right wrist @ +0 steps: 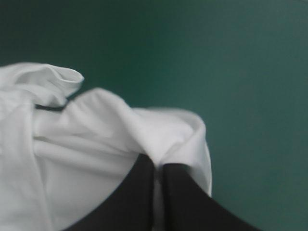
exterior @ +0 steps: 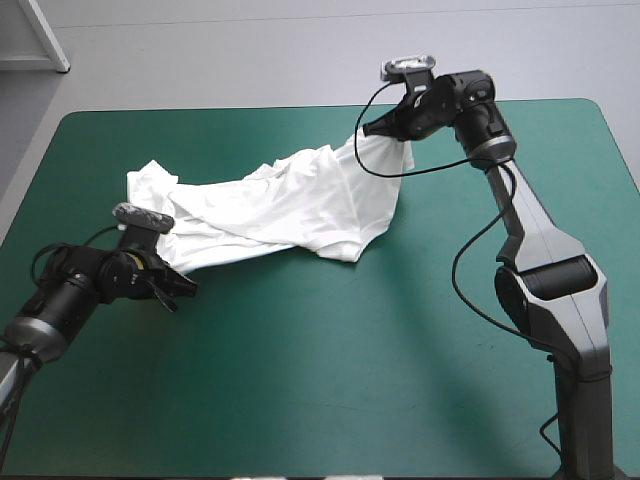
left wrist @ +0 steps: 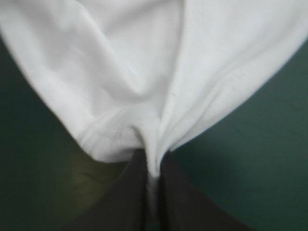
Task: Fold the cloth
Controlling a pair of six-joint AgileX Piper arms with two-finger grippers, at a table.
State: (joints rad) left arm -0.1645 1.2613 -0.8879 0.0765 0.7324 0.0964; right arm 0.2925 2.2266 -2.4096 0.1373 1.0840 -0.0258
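White short-sleeved cotton T-shirt (exterior: 290,205), partly spread and heavily creased, on the table with a teal-green cover (exterior: 330,380). The cloth runs as a diagonal band from the table's left half towards its far edge. None of it reaches the table's near edge or right edge.

Left gripper (exterior: 175,283), low over the table's left side and nearer the table's near edge than the rest of the cloth. Its two black fingers (left wrist: 132,192) are clenched on a gathered corner of the T-shirt, with a thin pleat of fabric pinched between them. Folds fan out ahead of the fingertips over the cover.

Right gripper (exterior: 372,130), raised above the table close to its far edge and right of the table's centre. Its black fingers (right wrist: 183,192) are likewise clamped on a bunched edge of the T-shirt, and the fabric curls over the fingertips.

From this raised hold the cloth slopes down to the table top, where the middle of the garment lies in long wrinkles. The end of the garment nearest the table's left edge is creased, its corner held up by the left gripper
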